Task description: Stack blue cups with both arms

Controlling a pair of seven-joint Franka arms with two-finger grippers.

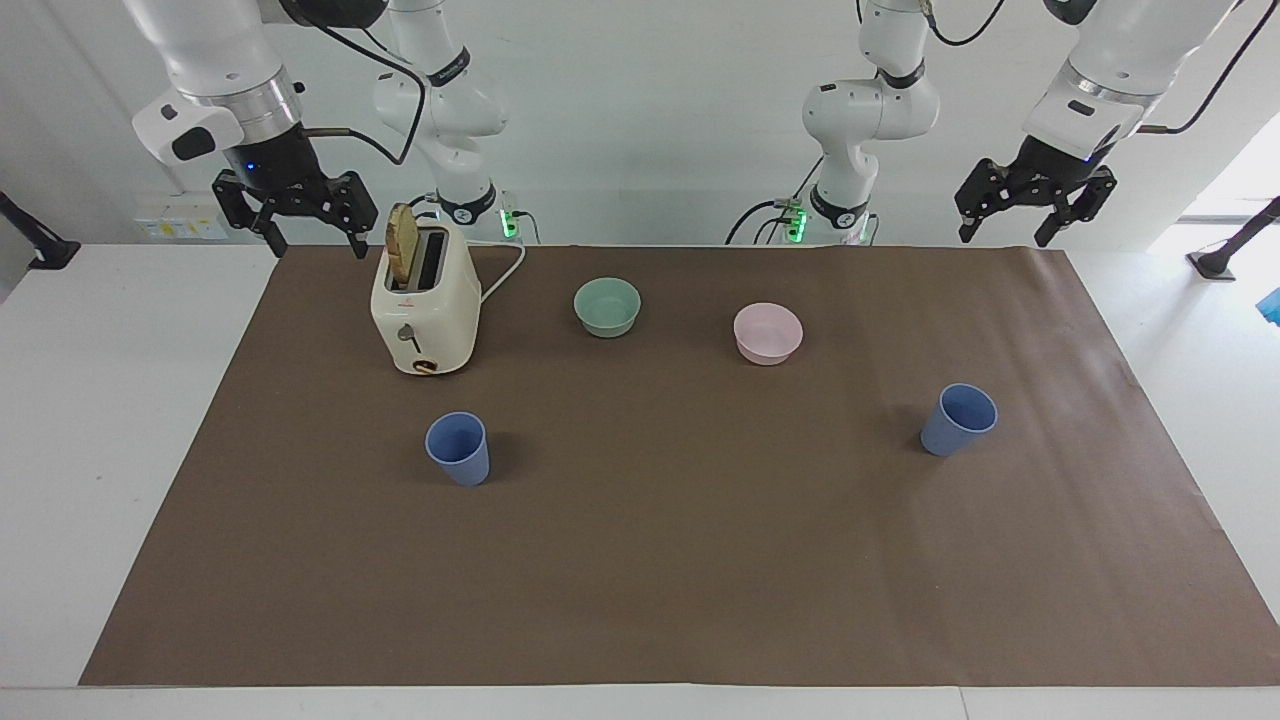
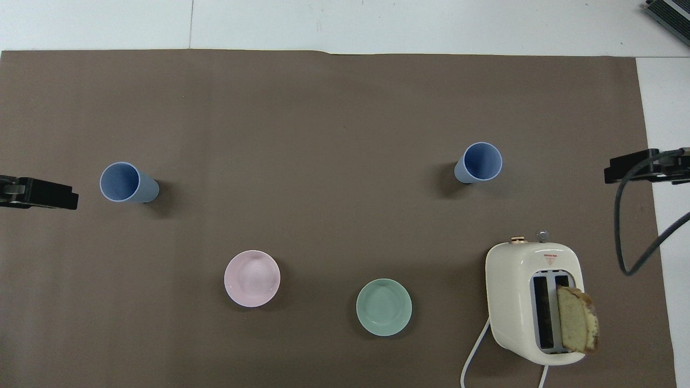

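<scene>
With both open end effectors, left [image 1: 1033, 213] and right [image 1: 288, 214], I hover high up, to the outer side of each cup [image 1: 459, 449] [image 1: 957, 419].

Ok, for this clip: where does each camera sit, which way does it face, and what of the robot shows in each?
Facing view: high across the table, looking at the robots; both arms show, the right pincer above the toaster's end, the left pincer above the mat's edge.
Overhead view: high above the robots' end, looking steeply down; only the left pincer and right pincer show.
Shared: both blue cups, the pink bowl, the green bowl, half a turn apart.
</scene>
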